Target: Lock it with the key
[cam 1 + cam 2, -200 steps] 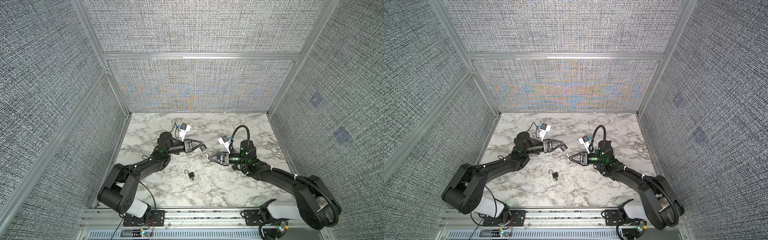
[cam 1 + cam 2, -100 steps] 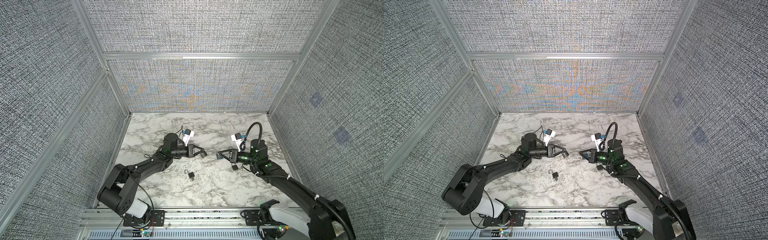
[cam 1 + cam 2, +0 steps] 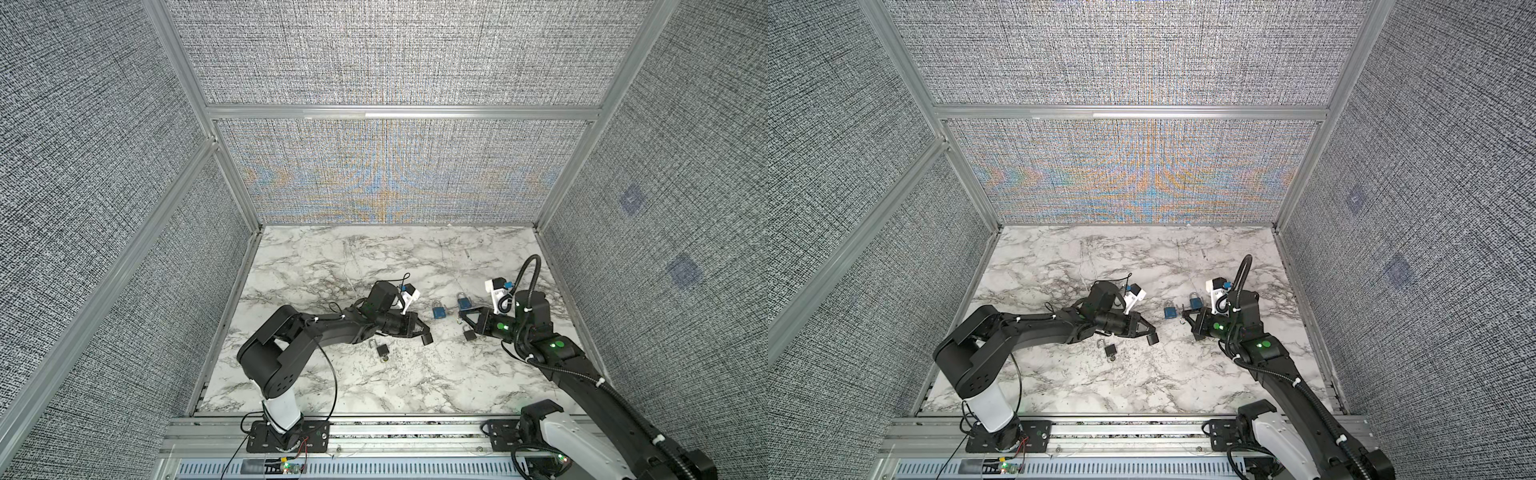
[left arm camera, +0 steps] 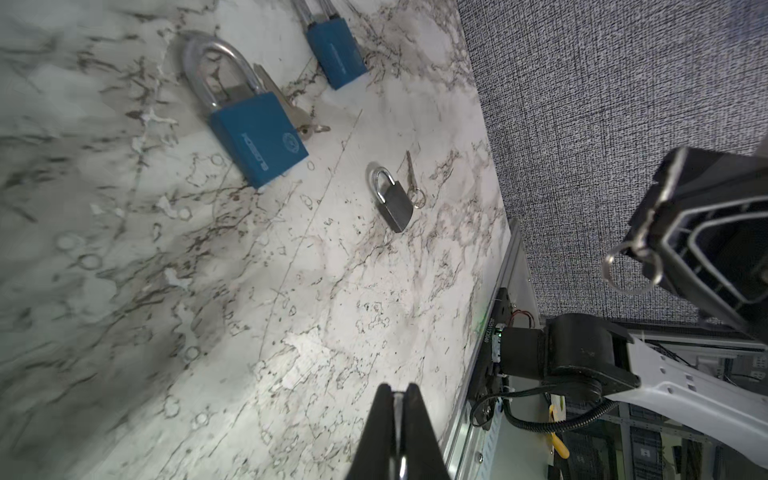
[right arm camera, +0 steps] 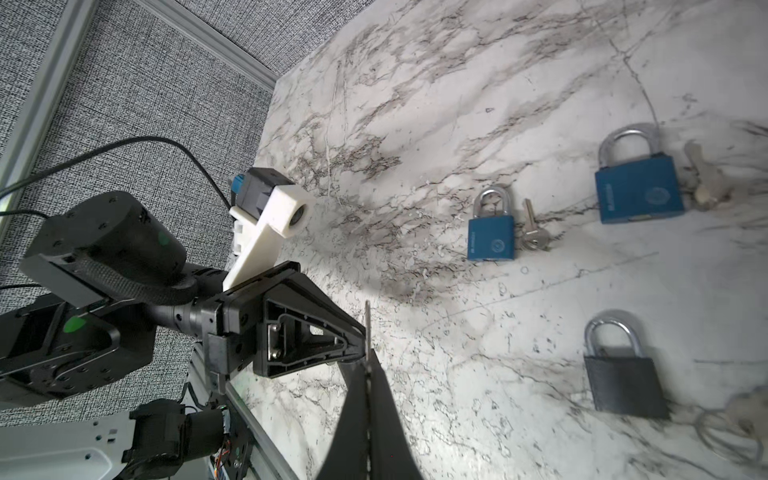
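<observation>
Marble surface [image 3: 332,270]. My left hand [image 3: 424,332] is clamped on a small dark padlock [image 3: 428,339], my right hand [image 3: 461,320] on a key [image 5: 367,320]. They have just moved apart, so setting both down seems left to do.

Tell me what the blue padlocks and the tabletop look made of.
Blue padlocks: bodies look like metal under a matte blue coating; shackles are shiny, silvery metal. Tabletop: white with grey veining, slightly glossy; marble or marble-print laminate, cannot tell which.
</observation>
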`<act>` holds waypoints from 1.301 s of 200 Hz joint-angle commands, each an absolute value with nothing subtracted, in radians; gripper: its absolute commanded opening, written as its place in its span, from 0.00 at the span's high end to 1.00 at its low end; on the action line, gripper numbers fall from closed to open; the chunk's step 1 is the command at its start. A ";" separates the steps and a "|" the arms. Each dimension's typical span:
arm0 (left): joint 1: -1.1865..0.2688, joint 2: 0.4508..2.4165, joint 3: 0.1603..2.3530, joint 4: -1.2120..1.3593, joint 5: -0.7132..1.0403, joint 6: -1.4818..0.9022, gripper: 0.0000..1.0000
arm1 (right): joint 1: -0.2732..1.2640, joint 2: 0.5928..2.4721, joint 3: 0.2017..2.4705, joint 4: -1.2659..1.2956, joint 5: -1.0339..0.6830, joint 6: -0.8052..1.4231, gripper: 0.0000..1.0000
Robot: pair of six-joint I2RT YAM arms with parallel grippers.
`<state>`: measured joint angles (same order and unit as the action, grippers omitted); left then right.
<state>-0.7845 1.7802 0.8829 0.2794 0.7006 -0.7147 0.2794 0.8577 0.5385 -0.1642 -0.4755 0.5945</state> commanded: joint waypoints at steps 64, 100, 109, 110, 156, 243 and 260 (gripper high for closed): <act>-0.839 1.950 0.996 0.250 0.689 -0.735 1.00 | 0.277 0.808 0.519 -0.251 -0.411 0.586 1.00; -0.845 1.982 1.017 0.245 0.686 -0.740 1.00 | 0.278 0.804 0.512 -0.250 -0.411 0.591 1.00; -0.846 1.984 1.019 0.243 0.682 -0.739 0.98 | 0.277 0.802 0.510 -0.252 -0.411 0.591 1.00; -0.846 1.985 1.020 0.243 0.681 -0.739 0.98 | 0.278 0.802 0.510 -0.252 -0.410 0.592 1.00; -0.847 2.032 1.053 0.201 0.660 -0.722 0.81 | 0.279 0.816 0.503 -0.253 -0.408 0.583 1.00; -0.835 2.002 1.100 0.068 0.511 -0.676 0.72 | 0.279 0.909 0.528 -0.291 -0.394 0.526 1.00; -0.828 1.994 1.093 0.055 0.488 -0.671 0.72 | 0.279 0.936 0.533 -0.298 -0.394 0.516 1.00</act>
<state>-0.8368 2.0083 1.0973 0.0959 0.5480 -0.6914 0.2775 0.9096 0.5205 -0.2729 -0.4011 0.5446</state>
